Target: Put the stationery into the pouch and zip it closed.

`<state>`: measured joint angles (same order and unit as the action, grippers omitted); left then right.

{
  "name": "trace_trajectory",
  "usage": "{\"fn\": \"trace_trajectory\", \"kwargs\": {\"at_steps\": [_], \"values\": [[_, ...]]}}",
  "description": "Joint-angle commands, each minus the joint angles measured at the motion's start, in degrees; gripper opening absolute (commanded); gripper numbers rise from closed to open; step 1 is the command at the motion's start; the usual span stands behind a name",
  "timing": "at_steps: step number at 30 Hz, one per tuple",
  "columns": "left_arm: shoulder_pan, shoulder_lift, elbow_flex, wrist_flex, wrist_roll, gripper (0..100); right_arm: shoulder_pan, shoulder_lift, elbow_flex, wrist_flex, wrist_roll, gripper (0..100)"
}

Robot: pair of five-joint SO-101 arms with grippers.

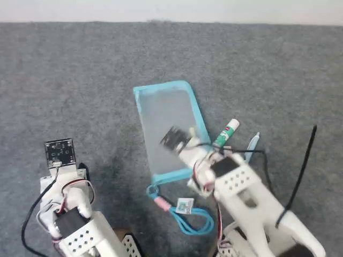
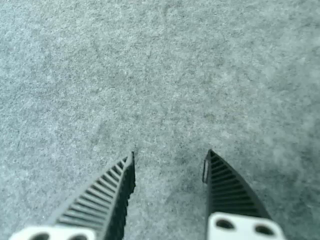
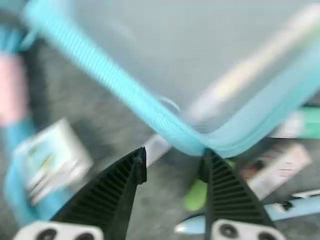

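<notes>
A clear pouch [image 1: 167,126] with a teal zipper edge lies flat mid-table. A white and green marker [image 1: 226,133] and a light blue pen [image 1: 252,143] rest just right of it. My right gripper [image 3: 172,159] is open and hovers over the pouch's [image 3: 175,55] near corner, both fingers on the outer side of the teal edge [image 3: 165,122]. Past that corner lie a green item [image 3: 196,196] and the pen [image 3: 280,212]. My left gripper [image 2: 170,157] is open over bare carpet at the near left, holding nothing.
A teal strap [image 1: 188,220] with a pink piece [image 1: 162,203] and a small tag [image 1: 185,205] trails from the pouch's near end. Grey carpet [image 1: 80,80] covers the table. A black cable [image 1: 303,160] rises at the right.
</notes>
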<state>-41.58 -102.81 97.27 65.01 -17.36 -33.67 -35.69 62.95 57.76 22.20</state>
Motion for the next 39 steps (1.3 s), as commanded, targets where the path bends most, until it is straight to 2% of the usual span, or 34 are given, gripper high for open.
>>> {"fn": "trace_trajectory", "kwargs": {"at_steps": [1, 9, 12, 18, 22, 28, 32, 39], "values": [[0.00, -1.49, -0.75, -1.49, -0.53, 21, 7.96, 7.43, -7.21, -6.37, -1.23, 22.1], [0.00, -1.49, -0.75, -1.49, -0.53, 21, 11.74, 19.91, -23.21, -7.43, -2.11, 22.1], [0.00, -1.49, -0.75, -1.49, -0.44, 21, 11.65, 20.62, -27.52, -1.71, -6.15, 22.1], [0.00, -1.49, -0.75, -1.49, -0.26, 21, 9.36, 6.20, -26.29, 9.71, -7.12, 22.1], [0.00, -1.49, -0.75, -1.49, -0.18, 21, 4.00, -3.65, -20.75, 13.41, -7.21, 22.1], [0.00, -1.49, -0.75, -2.02, -0.18, 21, -7.34, -0.75, -13.45, 7.25, -8.09, 22.1], [0.00, -1.49, -0.75, -2.02, -0.26, 21, -8.40, 5.67, -13.54, 3.91, -12.84, 22.2], [0.00, -1.49, -0.75, -2.02, -0.44, 21, -8.48, 12.62, -13.54, 0.04, -13.71, 22.2]]}}
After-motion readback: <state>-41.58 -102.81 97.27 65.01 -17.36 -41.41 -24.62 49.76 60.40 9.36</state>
